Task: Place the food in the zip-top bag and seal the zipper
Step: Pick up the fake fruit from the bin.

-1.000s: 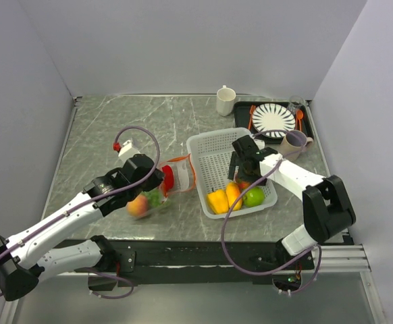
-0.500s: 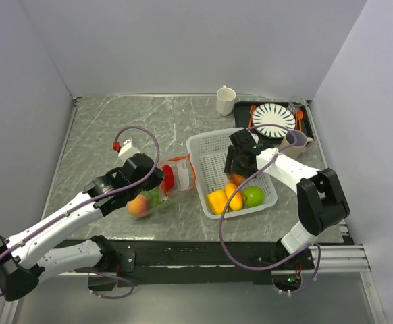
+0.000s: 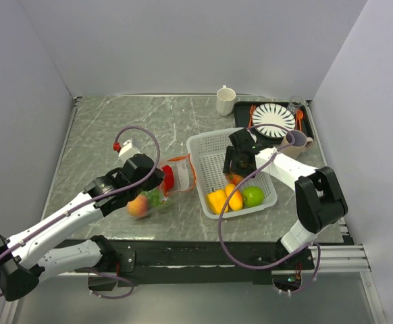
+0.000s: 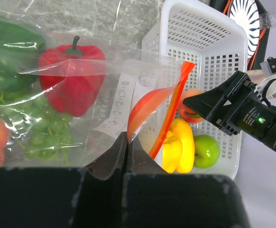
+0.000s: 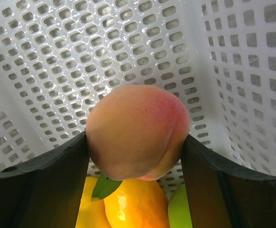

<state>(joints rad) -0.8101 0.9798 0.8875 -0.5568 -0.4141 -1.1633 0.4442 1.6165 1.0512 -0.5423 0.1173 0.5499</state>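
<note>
The right gripper (image 5: pixel 135 142) clasps the peach (image 5: pixel 138 118) between both jaws in the basket (image 4: pixel 199 28), so lift straight up clear of it and carry left into the bag (image 4: pixel 105 95), whose mouth edge the left gripper (image 4: pixel 126 152) pinches shut, holding it open.

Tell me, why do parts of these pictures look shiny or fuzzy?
Left wrist view: white glare streaks cross the clear zip-top bag, and the left gripper at the bottom is a soft, dark blur. Right wrist view: the peach is sharp, while the white basket glints with tiny highlights. Top external view: even light, only faint shadows.
</note>
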